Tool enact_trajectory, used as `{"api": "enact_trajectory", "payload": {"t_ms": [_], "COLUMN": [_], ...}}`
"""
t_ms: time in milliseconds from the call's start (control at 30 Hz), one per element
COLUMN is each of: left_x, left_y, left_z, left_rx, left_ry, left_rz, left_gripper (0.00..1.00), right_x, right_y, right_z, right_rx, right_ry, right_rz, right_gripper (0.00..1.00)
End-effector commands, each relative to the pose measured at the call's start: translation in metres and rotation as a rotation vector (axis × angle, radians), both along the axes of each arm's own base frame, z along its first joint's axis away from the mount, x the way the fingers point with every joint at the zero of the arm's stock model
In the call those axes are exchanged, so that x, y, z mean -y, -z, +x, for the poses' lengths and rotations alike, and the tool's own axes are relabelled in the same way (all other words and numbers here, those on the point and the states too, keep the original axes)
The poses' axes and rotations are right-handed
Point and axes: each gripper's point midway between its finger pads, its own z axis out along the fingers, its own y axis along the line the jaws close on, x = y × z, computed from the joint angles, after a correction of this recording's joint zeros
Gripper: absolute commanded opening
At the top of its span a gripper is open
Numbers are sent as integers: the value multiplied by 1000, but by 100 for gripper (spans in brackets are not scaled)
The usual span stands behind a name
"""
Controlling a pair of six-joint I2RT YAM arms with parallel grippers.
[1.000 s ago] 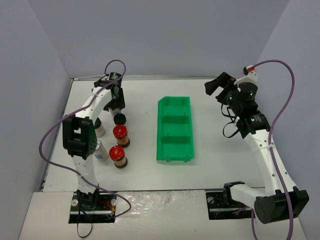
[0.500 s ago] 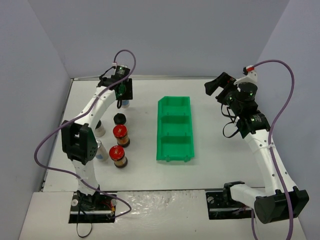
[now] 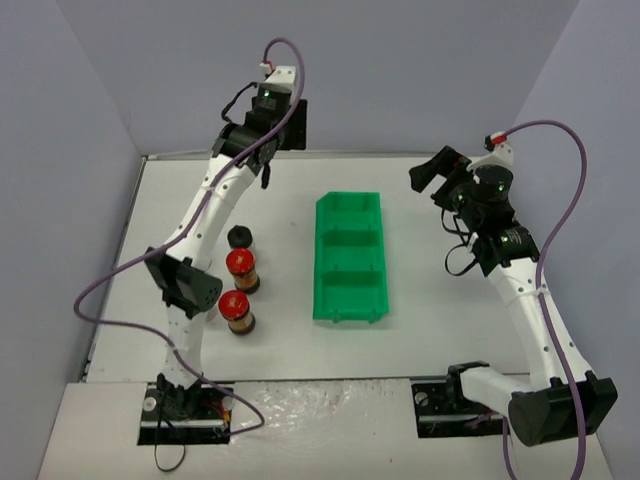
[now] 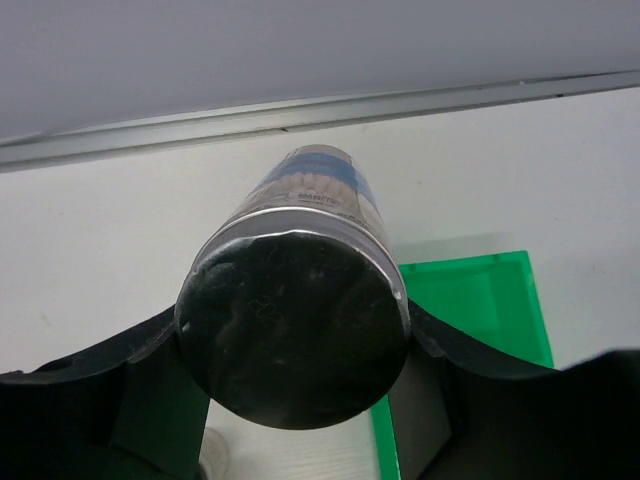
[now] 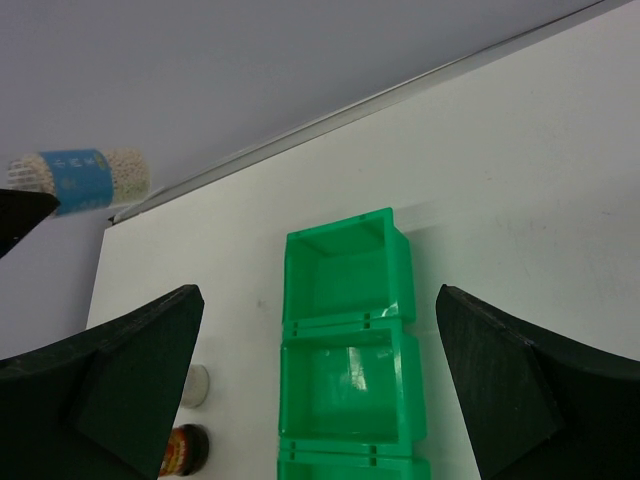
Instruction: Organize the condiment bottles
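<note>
Top: high behind the arm bases [image 3: 185, 400], looking down on the whole table [image 3: 430, 330]. Left wrist: hard up against a bottle [image 4: 300, 330], facing the far wall [image 4: 300, 50]. Right wrist: farther back, tilted down. Common to all three: the green bin [image 3: 321, 260]

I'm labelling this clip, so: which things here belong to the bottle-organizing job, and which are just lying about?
Job: blue-labelled pale bottle, held in the left fingers; black-capped jar; far red-capped jar; near red-capped jar; green bin, probably the destination.
Not the job: purple cable; grey walls.
</note>
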Motion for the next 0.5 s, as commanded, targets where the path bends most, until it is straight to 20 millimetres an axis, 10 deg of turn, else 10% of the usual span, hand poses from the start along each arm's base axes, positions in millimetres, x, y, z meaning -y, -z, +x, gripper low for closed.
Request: {"api": "enact_trajectory", "payload": {"t_ms": [0,467], "left_x": [57,132], "left_y": [15,77], "left_z": [-7,-23], "left_rx": [-1,-56], "left_ry": [132,292], "left_rz": [24,57], "left_gripper": [0,0], "right_x": [8,15], "right_y": [-25,-11], "right_z": [-6,-20], "right_rx": [77,34], "right_ry": [27,44], "right_rz": [-33,-63], "right_gripper": [100,100]}}
